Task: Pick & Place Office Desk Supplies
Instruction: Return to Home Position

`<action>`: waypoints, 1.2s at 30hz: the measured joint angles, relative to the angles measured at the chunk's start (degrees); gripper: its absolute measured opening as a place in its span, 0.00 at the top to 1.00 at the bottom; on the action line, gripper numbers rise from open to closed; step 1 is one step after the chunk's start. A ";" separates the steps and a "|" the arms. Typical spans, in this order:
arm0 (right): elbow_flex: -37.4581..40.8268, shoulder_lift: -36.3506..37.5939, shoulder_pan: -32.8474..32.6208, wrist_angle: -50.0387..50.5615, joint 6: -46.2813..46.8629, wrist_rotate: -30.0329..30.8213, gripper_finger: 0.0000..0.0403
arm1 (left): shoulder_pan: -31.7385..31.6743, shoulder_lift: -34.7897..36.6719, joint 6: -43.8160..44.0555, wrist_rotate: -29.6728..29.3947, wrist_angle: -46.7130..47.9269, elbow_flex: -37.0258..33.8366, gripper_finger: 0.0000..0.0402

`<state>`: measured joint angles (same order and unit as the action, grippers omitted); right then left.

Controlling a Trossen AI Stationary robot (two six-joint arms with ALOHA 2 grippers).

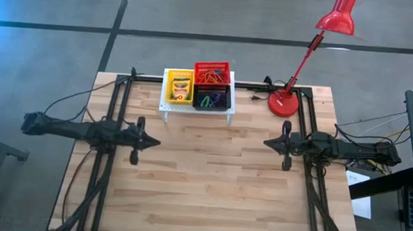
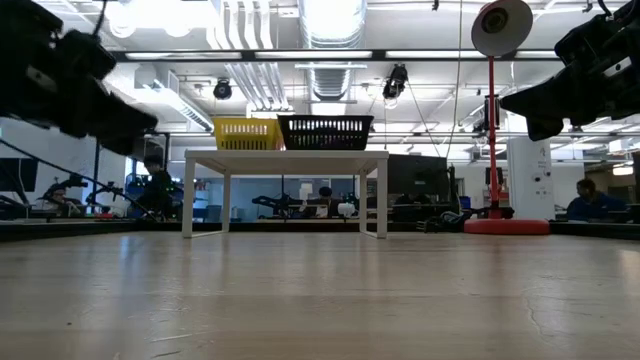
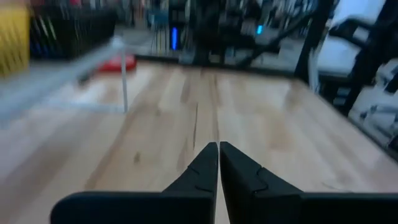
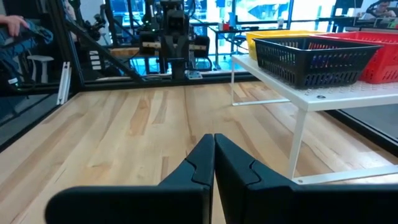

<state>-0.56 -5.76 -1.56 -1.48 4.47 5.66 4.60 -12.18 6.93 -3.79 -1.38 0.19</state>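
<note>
Left gripper (image 1: 152, 142) & right gripper (image 1: 269, 143) are both pinched together w/ nothing held. High view: the left one sits at 9 o'clock of the table (image 1: 209, 188), the right one at 3, tips facing each other and well apart. The white stand (image 1: 192, 111) at 12 carries the yellow basket (image 1: 168, 91) w/ crayon boxes (image 1: 180, 87), the red basket (image 1: 213, 64) w/ orange/red elastic loops (image 1: 210, 78), and the black basket (image 1: 229, 99) w/ darker loops. The red lamp (image 1: 284, 103) is at approx. 1. No loose supplies show on the wood. Low view: both arms hang high off the boards, yellow & black baskets are up on the stand, bare planks in front. Left wrist view: fingers (image 3: 199, 174) touching, only wood ahead. Right wrist view: fingers (image 4: 196, 168) touching, black basket nearest on the stand. Judgement: sorting looks done. Only parking the arms is left, and that looks nearly complete.
</note>
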 joint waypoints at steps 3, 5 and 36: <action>0.00 0.00 0.00 0.00 -0.13 -0.01 0.98 | -0.04 5.72 -2.01 0.04 -0.01 0.00 0.94; -0.01 -0.02 0.00 0.00 -0.15 -0.01 0.98 | -0.02 9.54 -2.26 0.22 0.03 0.00 0.95; -0.02 -0.09 0.00 -0.02 -0.15 -0.01 0.98 | -0.04 11.64 -3.69 1.72 0.32 -0.02 0.95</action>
<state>-0.58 -5.85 -1.56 -1.50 4.32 5.65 4.56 -0.54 3.25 -2.07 -1.06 0.16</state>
